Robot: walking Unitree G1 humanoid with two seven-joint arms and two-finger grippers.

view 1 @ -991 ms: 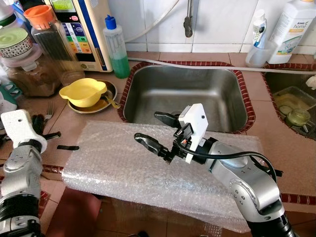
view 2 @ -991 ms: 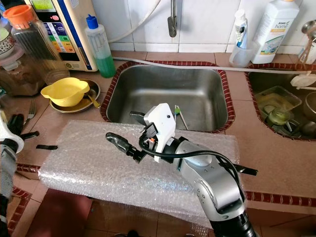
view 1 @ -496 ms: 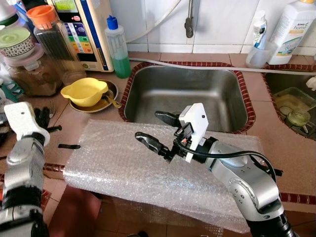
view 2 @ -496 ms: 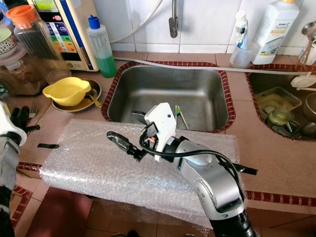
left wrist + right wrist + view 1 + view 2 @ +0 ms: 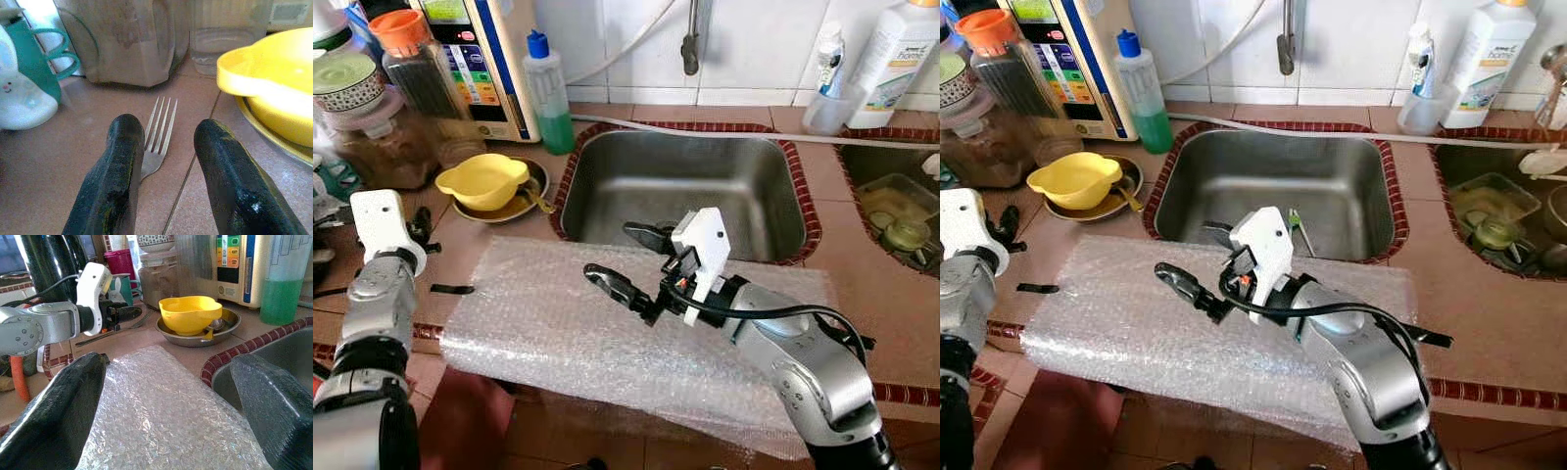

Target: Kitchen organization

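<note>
The left gripper [image 5: 164, 161], fingers spread wide, points at the thin, stiff fork [image 5: 156, 139] beside the yellow bowl [image 5: 274, 78]; grab its slippery handle.

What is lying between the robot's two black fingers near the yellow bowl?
A silver fork lies on the countertop between the left gripper's open fingers, seen in the left wrist view.

The white bottle [image 5: 1490, 51] at the back right reads "home".
</note>
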